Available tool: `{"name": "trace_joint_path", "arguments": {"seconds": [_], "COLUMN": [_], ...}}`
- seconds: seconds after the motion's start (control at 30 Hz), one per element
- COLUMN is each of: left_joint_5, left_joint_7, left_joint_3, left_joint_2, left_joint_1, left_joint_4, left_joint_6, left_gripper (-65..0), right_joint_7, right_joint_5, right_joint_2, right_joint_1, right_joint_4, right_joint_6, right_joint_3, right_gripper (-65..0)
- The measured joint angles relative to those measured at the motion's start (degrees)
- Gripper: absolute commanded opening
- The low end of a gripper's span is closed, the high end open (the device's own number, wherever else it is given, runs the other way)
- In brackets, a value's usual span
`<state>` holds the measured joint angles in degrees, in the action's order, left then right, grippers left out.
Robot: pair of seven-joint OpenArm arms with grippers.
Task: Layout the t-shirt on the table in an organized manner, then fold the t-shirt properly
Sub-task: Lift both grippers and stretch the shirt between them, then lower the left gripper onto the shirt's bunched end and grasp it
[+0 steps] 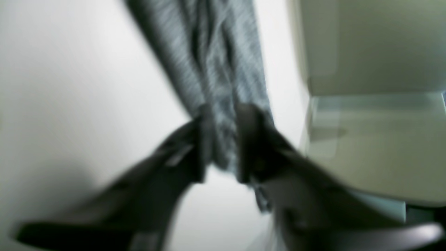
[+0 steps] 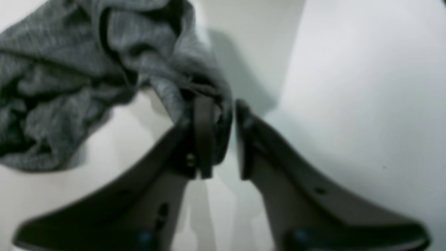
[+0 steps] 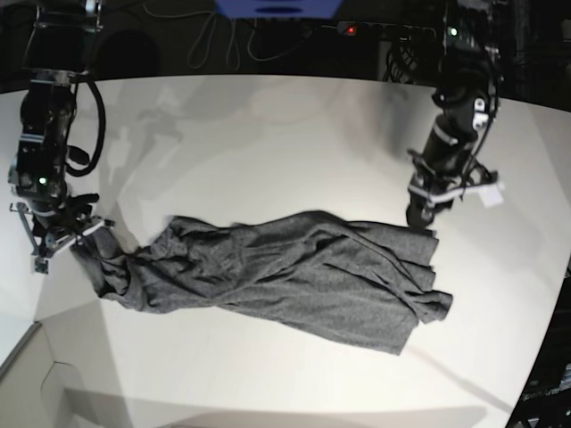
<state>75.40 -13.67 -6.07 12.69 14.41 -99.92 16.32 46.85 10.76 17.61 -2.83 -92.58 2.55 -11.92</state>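
The t-shirt lies stretched as a rumpled band across the middle of the white table, running between the two arms, with folds bunched along its length and a thicker wad at the end nearest the left arm. In the left wrist view, the left end effector has its jaws slightly apart near the grey cloth; whether the pads pinch the cloth cannot be told through the blur. In the right wrist view, the right end effector also stands parted: the cloth's end is held between the fingers and lifted off the table. The main risk is snagging. Fabric caught between the fingers could be dragged as an arm retreats, pulling the shirt back into a heap or twisting it further. A second risk is that the bunched layers, if pressed flat as they lie, would set creases and hide the sleeves, spoiling any later fold. Room for motion is generous across the far half of the table; it is tighter at the near edge and beside the right arm, where the table edge lies close to the cloth.
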Motion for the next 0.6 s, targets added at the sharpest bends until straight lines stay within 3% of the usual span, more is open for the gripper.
{"name": "trace_joint_path", "arguments": {"seconds": [0.1, 0.17, 0.43, 0.6], "left_joint_5": [0.02, -0.09, -0.04, -6.45], "left_joint_7": [0.35, -0.20, 0.31, 0.33], "left_joint_3": [0.83, 2.21, 10.08, 14.53], "left_joint_2": [0.17, 0.52, 1.60, 0.94], "left_joint_1": [-4.46, -7.96, -25.29, -30.62], "left_joint_4": [3.48, 6.32, 27.71, 32.57], "left_joint_6": [-0.02, 0.00, -0.04, 0.17], "left_gripper": [-30.8, -27.9, -28.6, -37.7], "right_joint_7": [0.98, 1.60, 1.62, 1.42], "right_joint_5": [0.00, -0.02, -0.92, -0.33], "right_joint_2": [0.37, 0.52, -0.59, -1.05], "right_joint_1": [0.00, 0.02, 4.90, 7.41], "right_joint_4": [-0.04, -0.09, -7.04, -8.81], "right_joint_6": [1.73, 1.99, 1.97, 2.19], "right_joint_3": [-0.44, -0.52, -5.70, -5.35], "right_gripper": [-45.2, -45.3, -45.3, -45.3]}}
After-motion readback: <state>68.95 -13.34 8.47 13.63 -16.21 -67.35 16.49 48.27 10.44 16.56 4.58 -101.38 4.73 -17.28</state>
